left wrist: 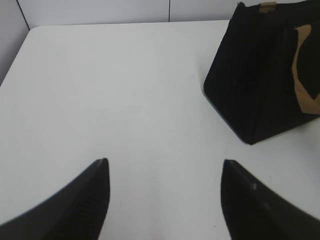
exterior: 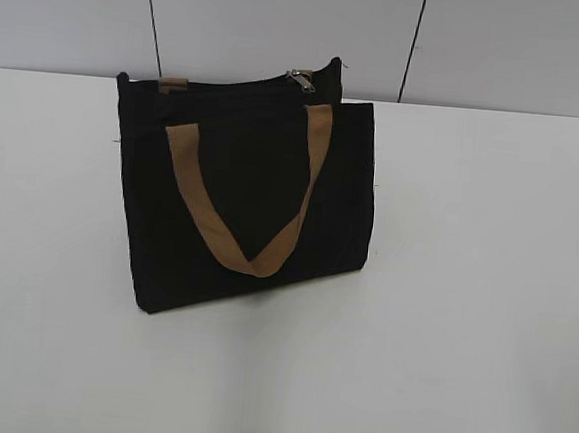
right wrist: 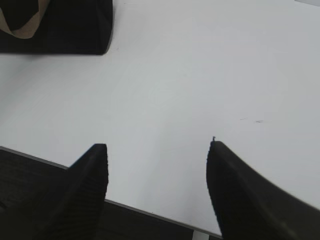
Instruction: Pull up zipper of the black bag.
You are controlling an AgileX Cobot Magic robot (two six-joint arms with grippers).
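Observation:
The black bag (exterior: 246, 198) stands upright on the white table, a tan strap handle hanging down its front. The silver zipper pull (exterior: 300, 78) sits on the bag's top edge near its right end. The bag shows at the upper right of the left wrist view (left wrist: 262, 75) and at the upper left of the right wrist view (right wrist: 65, 27). My left gripper (left wrist: 165, 162) is open and empty over bare table, left of the bag. My right gripper (right wrist: 157, 146) is open and empty above the table's front edge, right of the bag. Neither gripper shows in the exterior view.
The white table (exterior: 464, 290) spreads around the bag. A grey panelled wall (exterior: 284, 26) stands right behind the bag. The table's front edge (right wrist: 150, 212) runs under my right gripper, with dark space below it.

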